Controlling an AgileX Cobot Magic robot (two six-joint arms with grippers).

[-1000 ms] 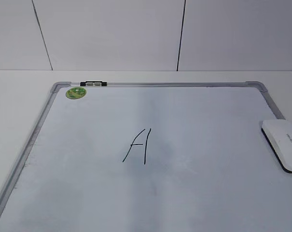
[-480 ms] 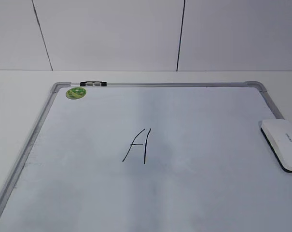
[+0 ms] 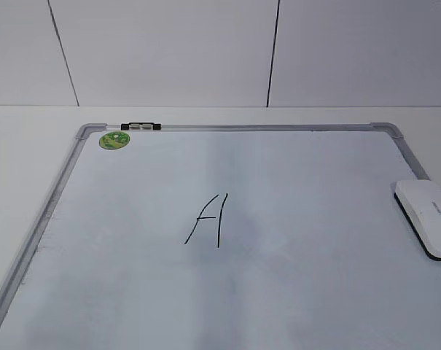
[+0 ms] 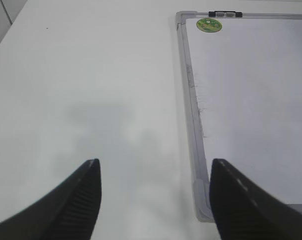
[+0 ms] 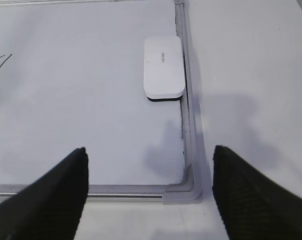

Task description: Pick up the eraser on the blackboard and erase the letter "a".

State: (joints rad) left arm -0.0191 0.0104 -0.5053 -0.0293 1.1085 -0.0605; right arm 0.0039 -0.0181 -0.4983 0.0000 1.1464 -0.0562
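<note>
Eraser (image 3: 427, 216) first: we found it lying flat at the right edge of the exterior frame, white top up, black felt showing along its near side, resting on the whiteboard (image 3: 227, 127) close against the right rail. From our right wrist camera it sat in the upper middle of the picture, just beside the frame, untouched. Our right gripper (image 5: 150, 192) hung well above the board's near right corner, its two dark fingers spread wide apart with nothing between them. Our left gripper (image 4: 153, 197) was likewise parted and empty, poised over the bare table (image 4: 86, 75) with one finger over the board's near left corner. At the centre of the exterior view stood a black handwritten letter (image 3: 205, 219); it read to us as a tall capital, though the strokes were thin. A round green sticker (image 3: 114, 140) sat in the upper left corner of the board, beside a small black clip (image 3: 141, 126) on the top rail.
</note>
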